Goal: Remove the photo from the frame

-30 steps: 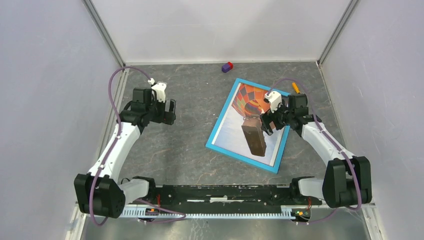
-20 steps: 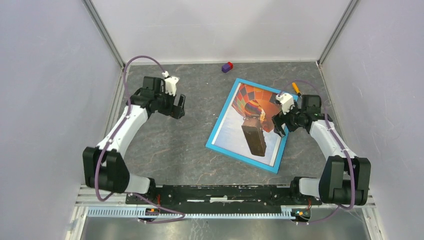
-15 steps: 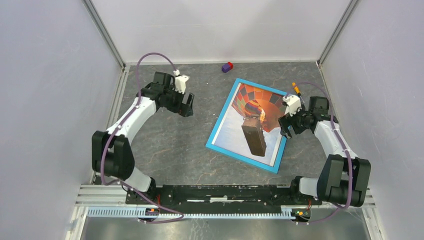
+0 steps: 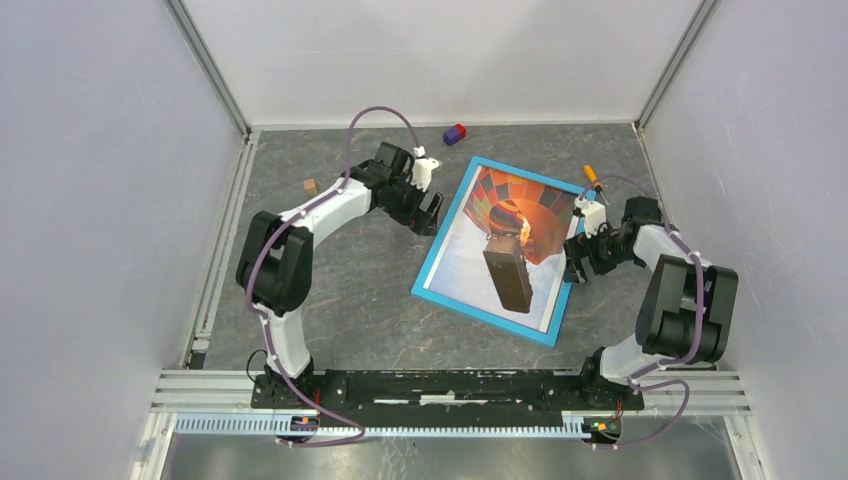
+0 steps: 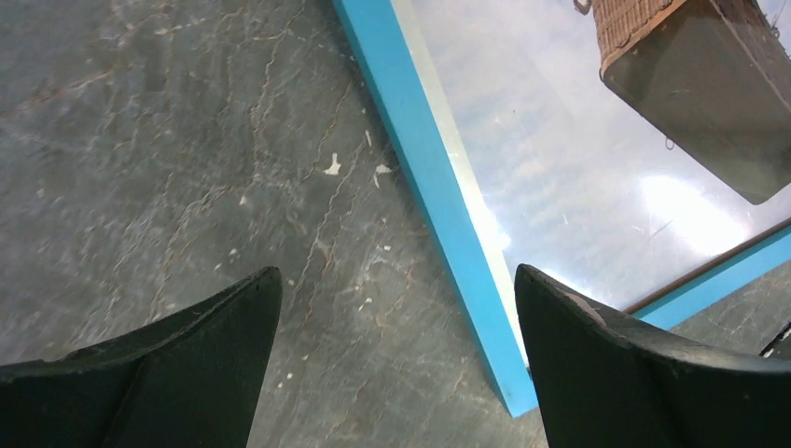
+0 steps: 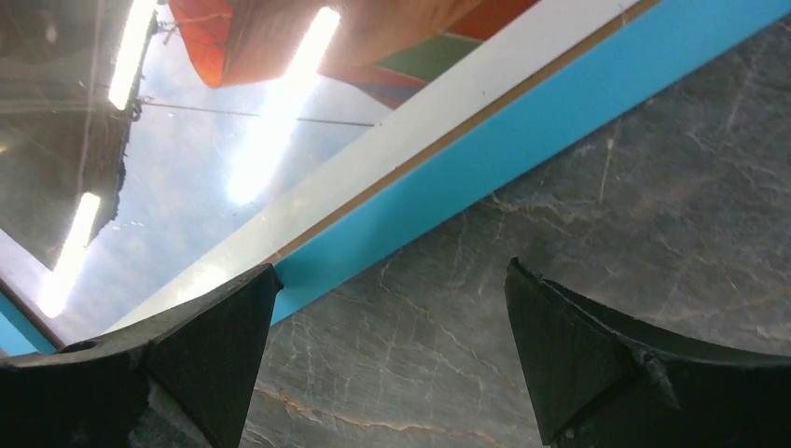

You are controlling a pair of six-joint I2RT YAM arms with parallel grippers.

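Left gripper (image 4: 432,212): jaws spread wide, empty, at the upper part of the frame's left long edge. In the left wrist view (image 5: 394,280) one finger is over bare table, the other over the blue border near a corner. Contact cannot be told.
Right gripper (image 4: 577,258): jaws spread wide, empty, at the frame's right long edge; its fingers (image 6: 215,327) straddle the border in the right wrist view.
Frame (image 4: 480,313): flat, face up, right of centre, turned askew.
Photo (image 4: 470,260): balloon print seated inside the frame, lamp glare across it.
Table (image 4: 350,300): grey, open to the left of and below the frame; less room towards the right wall.
Purple-red block (image 4: 455,134): top centre, by the back wall.
Brown block (image 4: 311,186): upper left.
Orange item (image 4: 592,176): just beyond the frame's upper right corner.
Arms: both elbows out, wrists turned inward.
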